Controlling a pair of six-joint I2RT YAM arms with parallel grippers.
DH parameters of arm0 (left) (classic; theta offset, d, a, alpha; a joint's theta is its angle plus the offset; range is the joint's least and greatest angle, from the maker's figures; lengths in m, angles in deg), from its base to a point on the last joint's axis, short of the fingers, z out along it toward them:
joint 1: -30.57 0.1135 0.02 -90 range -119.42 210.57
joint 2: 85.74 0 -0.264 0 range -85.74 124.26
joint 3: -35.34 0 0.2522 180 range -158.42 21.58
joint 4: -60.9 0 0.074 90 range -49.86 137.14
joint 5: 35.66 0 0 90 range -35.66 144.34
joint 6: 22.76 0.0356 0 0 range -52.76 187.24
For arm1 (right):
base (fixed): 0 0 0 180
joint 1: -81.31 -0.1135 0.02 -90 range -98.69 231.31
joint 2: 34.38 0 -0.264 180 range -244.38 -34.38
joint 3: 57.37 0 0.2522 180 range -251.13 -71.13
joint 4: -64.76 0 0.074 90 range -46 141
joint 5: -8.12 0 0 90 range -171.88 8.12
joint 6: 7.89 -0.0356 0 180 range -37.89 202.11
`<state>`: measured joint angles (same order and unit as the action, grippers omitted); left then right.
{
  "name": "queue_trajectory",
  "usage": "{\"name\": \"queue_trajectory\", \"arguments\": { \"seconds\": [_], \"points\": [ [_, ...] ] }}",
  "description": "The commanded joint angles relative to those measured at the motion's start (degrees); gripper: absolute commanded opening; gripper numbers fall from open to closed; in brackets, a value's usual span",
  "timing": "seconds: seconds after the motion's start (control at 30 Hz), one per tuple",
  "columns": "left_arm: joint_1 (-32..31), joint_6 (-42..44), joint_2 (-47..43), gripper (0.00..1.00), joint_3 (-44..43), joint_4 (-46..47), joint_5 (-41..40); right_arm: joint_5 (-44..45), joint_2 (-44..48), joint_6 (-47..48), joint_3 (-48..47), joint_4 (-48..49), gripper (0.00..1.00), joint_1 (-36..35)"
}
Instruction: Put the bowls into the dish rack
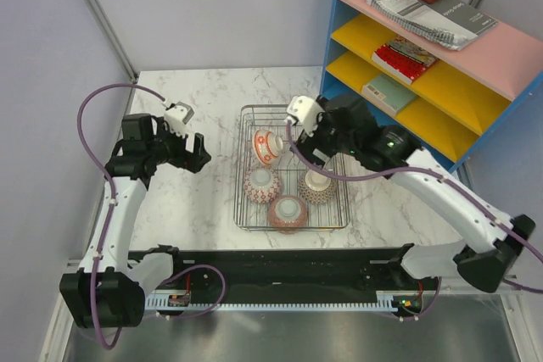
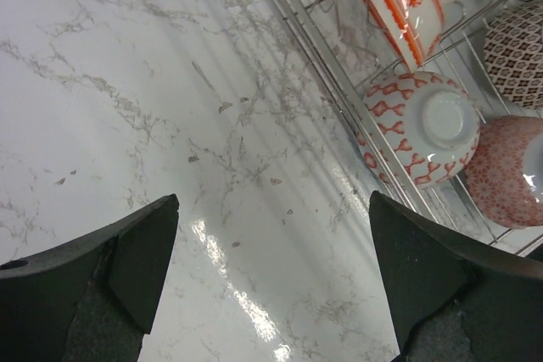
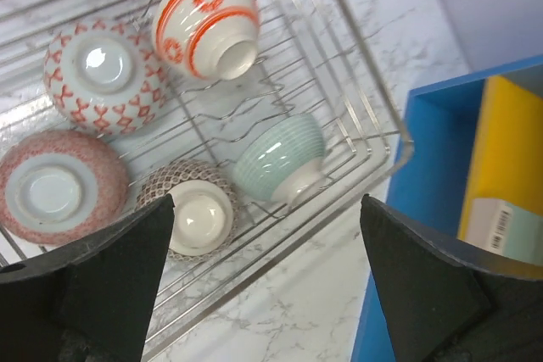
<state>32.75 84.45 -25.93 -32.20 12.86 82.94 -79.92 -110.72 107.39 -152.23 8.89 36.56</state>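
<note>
**Dish rack [image 3: 288, 65] full, both my grippers empty**

My left gripper [image 2: 273, 209] hangs over the marble table [image 2: 110, 82] just beside the rack, fingers wide apart, holding nothing. My right gripper [image 3: 267, 208] is spread too, above the rack's corner near the blue shelf unit [image 3: 424, 209].

- **On their sides in the rack:** the red-orange banded bowl [image 3: 206, 23] and the pale teal bowl [image 3: 280, 158].
- **Foot-up in the rack:** the red-patterned bowl [image 3: 103, 74], the pink speckled bowl [image 3: 59, 186] and the brown lattice bowl [image 3: 193, 205].

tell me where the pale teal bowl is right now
Right wrist view: the pale teal bowl lies tilted inside the dish rack, near its corner by the blue shelf unit, between the red-orange striped bowl and the brown-patterned bowl.
</note>
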Motion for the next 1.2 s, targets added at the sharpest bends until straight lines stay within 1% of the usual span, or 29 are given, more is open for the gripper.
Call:
{"name": "queue_trajectory", "arguments": {
  "seconds": [0.0,0.13,0.17,0.23,0.37,0.47,0.6,0.7,0.9,1.0,1.03,1.13,1.17],
  "points": [
    [0.29,2.74,-3.38,1.00,-4.22,0.44,6.90,-0.11,9.35,-1.98,1.55,3.60,0.98,4.22],
    [0.29,2.74,-6.10,1.00,-5.28,0.71,9.62,-1.59,17.43,-3.39,6.20,5.98,0.98,10.55],
    [0.29,2.74,-7.33,1.00,-5.28,0.88,10.15,-1.87,20.58,-3.65,6.83,6.25,0.98,13.09],
    [0.29,3.00,-8.57,1.00,-5.20,0.97,11.30,-3.87,23.76,-3.92,8.84,6.60,0.98,15.21],
    [0.29,2.30,-9.01,1.00,-4.93,0.80,11.92,-4.07,31.22,-5.41,11.48,6.42,0.98,19.25],
    [0.29,1.69,-9.62,1.00,-3.88,1.32,10.95,-3.89,34.66,-7.34,14.21,6.60,0.98,22.06],
    [0.29,1.07,-10.33,1.00,-3.26,1.76,9.46,-1.87,35.91,-11.03,18.86,8.53,0.98,24.27],
    [0.37,0.98,-10.85,1.00,-3.00,1.76,9.98,0.76,34.76,-11.57,19.57,8.88,0.98,24.62],
    [0.37,1.07,-11.30,1.00,-1.42,2.55,10.25,-0.02,33.89,-11.92,19.31,9.85,0.98,26.73],
    [0.46,1.16,-11.30,1.00,-0.80,2.82,10.95,-2.30,32.57,-12.01,18.70,9.94,0.98,29.10],
    [0.46,1.16,-11.30,1.00,-0.80,2.90,11.04,-5.61,32.39,-12.01,18.52,9.94,0.98,30.06],
    [0.72,1.16,-11.47,1.00,-0.45,2.91,11.39,-9.85,31.25,-11.74,18.08,10.55,0.98,35.68],
    [0.73,1.16,-11.56,1.00,-0.36,2.91,11.39,-14.22,30.29,-11.74,17.91,10.47,0.98,39.79]
  ]
}}
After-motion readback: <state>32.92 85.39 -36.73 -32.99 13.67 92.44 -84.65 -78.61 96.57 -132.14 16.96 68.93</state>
